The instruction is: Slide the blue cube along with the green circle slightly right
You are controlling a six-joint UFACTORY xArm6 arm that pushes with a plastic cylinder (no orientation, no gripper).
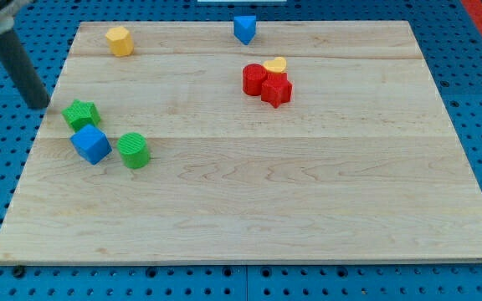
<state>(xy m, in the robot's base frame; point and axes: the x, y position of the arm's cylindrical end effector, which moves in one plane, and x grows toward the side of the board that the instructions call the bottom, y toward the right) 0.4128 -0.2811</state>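
The blue cube point(90, 144) lies near the board's left edge. The green circle point(134, 150), a short cylinder, stands just to its right with a small gap. A green star-like block point(81, 114) touches the blue cube from the view's top. My rod comes down from the view's top left, and my tip point(40, 105) sits at the board's left edge, to the left of and slightly above the green star block, apart from the blue cube.
A yellow block point(119, 40) sits at the top left. A blue block point(243, 28) is at the top middle. A red cylinder point(255, 79), a red star-like block point(277, 90) and a small yellow block point(275, 64) cluster in the upper middle. The wooden board point(308, 209) lies on a blue pegboard.
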